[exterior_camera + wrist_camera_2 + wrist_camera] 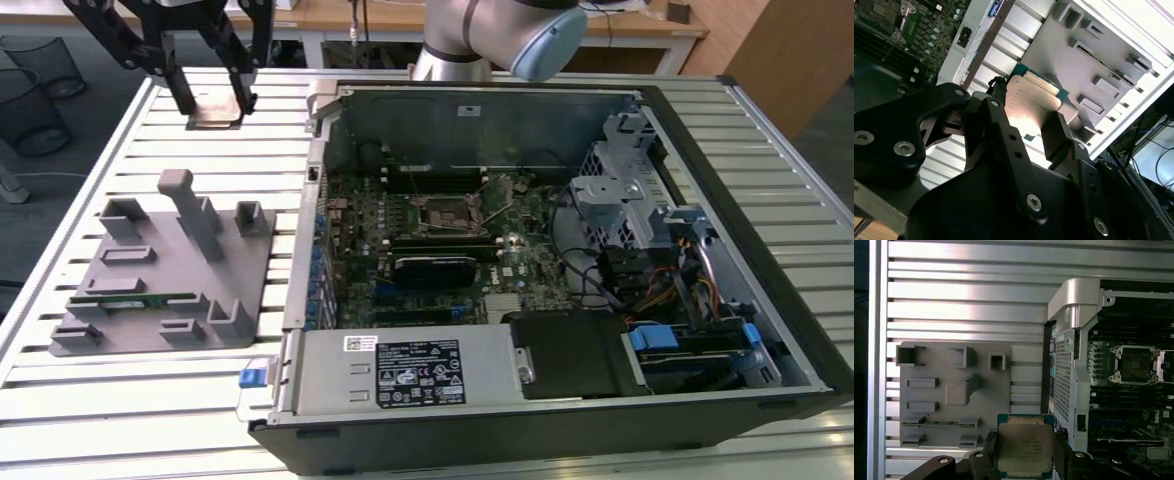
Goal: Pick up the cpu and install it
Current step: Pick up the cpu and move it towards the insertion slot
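Note:
The cpu (214,119) is a small flat square chip with a pale metal top. It hangs above the slatted table at the far left of the exterior view, clear of the surface. My gripper (214,104) is shut on it, with one black finger on each of two opposite edges. In both wrist views the cpu (1024,440) (1035,96) sits level between the fingers (990,446), metal top facing the camera. The empty socket (447,212) (1134,364) lies on the motherboard inside the open computer case (747,330), well away from the gripper.
A grey fixture plate (167,270) (954,390) with raised blocks lies on the table beside the case. A long green memory stick (127,298) rests in one of its slots. The case wall (1074,305) stands between the fixture and the motherboard. Cables and drive bays fill the case's right side.

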`<state>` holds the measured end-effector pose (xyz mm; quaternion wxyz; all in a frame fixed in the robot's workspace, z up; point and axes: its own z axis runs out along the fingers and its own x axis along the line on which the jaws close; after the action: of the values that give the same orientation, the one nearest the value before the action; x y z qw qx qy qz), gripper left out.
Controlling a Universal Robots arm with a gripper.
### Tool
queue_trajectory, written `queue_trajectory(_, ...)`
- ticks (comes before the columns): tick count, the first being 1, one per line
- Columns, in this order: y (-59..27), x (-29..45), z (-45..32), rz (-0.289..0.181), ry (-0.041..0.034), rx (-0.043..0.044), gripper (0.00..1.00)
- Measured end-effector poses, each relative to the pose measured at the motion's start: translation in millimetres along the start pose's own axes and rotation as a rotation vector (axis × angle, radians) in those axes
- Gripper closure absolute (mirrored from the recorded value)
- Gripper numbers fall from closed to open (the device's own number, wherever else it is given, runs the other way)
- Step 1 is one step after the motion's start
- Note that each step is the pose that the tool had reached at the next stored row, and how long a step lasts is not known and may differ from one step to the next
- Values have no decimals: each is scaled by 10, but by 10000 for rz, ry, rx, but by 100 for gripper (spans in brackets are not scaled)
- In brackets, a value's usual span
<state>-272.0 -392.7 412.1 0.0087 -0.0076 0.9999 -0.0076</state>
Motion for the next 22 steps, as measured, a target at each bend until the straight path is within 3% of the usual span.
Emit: queue_trajectory(22,-2,-135,2,1,0,0,47)
